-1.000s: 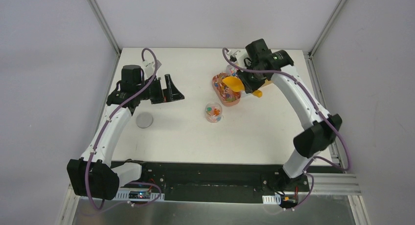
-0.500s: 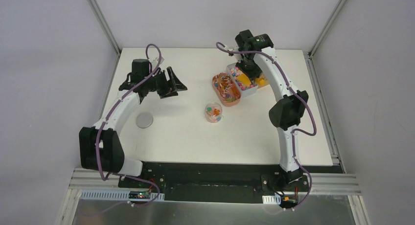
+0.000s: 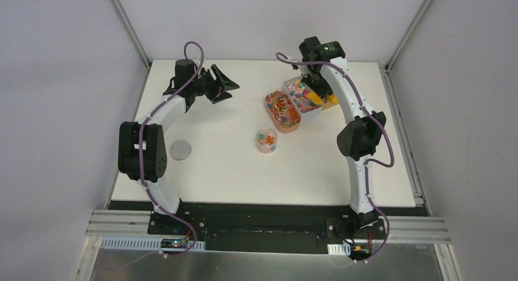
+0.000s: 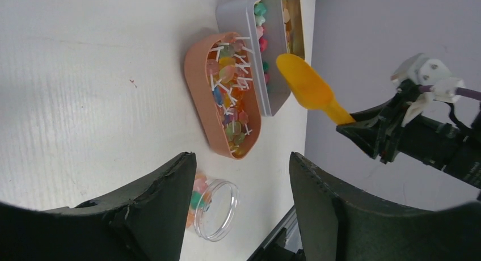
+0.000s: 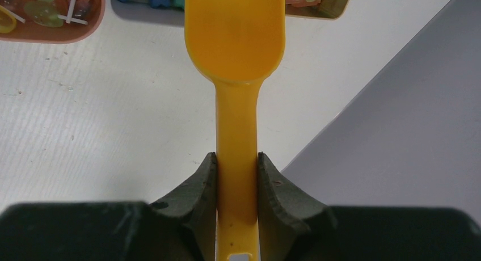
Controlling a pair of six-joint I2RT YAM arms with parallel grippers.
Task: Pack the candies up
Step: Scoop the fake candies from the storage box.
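Note:
The candies (image 3: 297, 88) fill a grey rectangular tray (image 3: 309, 114) at the far right of the table; in the left wrist view the candies (image 4: 261, 28) show along its inner wall. My right gripper (image 3: 318, 87) is shut on the handle of the orange scoop (image 3: 313, 98), whose empty bowl hovers over that tray. From the right wrist, the scoop (image 5: 235, 40) runs straight out between my fingers (image 5: 237, 164). A clear jar (image 3: 266, 140) with a few candies stands nearer the middle. My left gripper (image 3: 230, 90) hangs open and empty at the far left, pointing toward the trays.
An orange oval tray (image 3: 269, 110) of lollipops lies beside the grey tray. A yellow tray (image 3: 330, 101) sits behind the grey one. A grey round lid (image 3: 180, 149) lies at the left. The enclosure walls stand close behind both grippers.
My left arm has swung toward the far side and turned right, its jaws narrowing. My right arm carried the scoop from above the orange tray to the grey candy tray.

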